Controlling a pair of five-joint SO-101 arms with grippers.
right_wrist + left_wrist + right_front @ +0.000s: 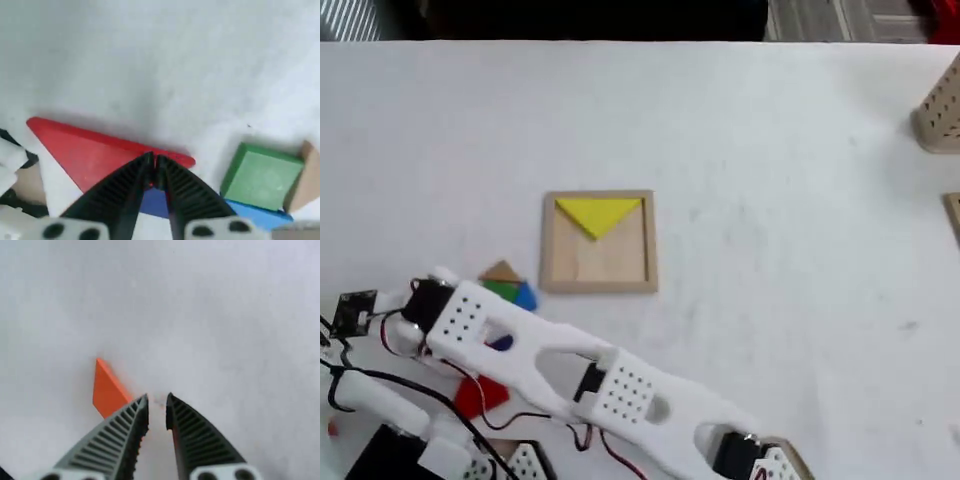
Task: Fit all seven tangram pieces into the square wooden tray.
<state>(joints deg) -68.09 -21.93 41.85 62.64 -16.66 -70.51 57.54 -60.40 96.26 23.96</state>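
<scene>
Right wrist view has the right end effector (pixel 156 159) with its jaws closed, tips together just over the long edge of the red triangle (pixel 95 150); whether they pinch that edge I cannot tell. The triangle's long axis runs across the jaws, and a dark blue piece (pixel 152 202) lies partly hidden under them. The tray (pixel 549 250), with the yellow triangle (pixel 598 213) inside, stands on the counter (pixel 770 150). The green square (pixel 501 290) lies just beside its left wall, and the red triangle lies farther down-left of it, half covered by the right arm. The left end effector (pixel 156 400), jaws narrowly apart and holding nothing, sits beside an orange piece (pixel 106 387) that is partly behind one finger. I judge the right arm nearer to the tray.
</scene>
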